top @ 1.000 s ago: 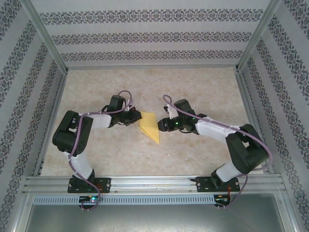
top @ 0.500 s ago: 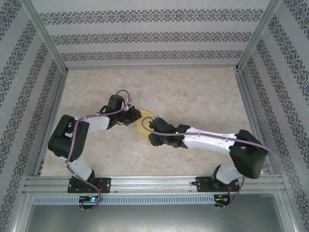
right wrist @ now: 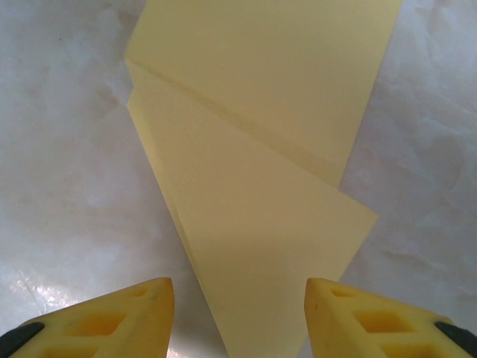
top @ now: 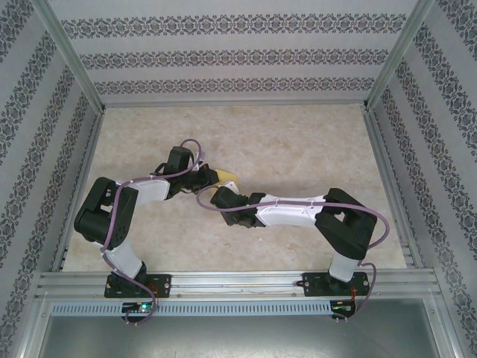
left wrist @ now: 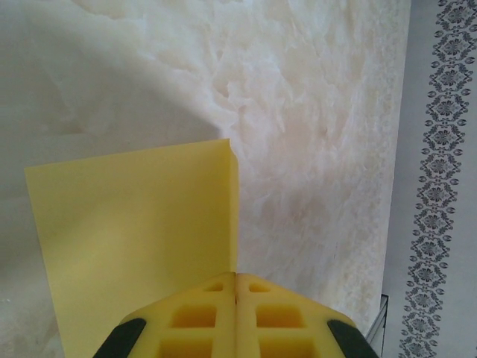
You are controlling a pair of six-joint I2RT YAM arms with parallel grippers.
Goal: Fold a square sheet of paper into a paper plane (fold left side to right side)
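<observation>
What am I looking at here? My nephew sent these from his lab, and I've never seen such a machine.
These are two robot arms, the left arm and the right arm, bolted at the near edge of a marbled table. The wide picture comes from a camera fixed above and behind them. Each close-up comes from a camera on one arm's wrist, looking past its own yellow fingers. On the table is a pale-yellow, partly folded sheet of paper. The left hand is shut, pinching an edge of the paper. The right hand is open over it, one finger on either side, gripping nothing.
</observation>
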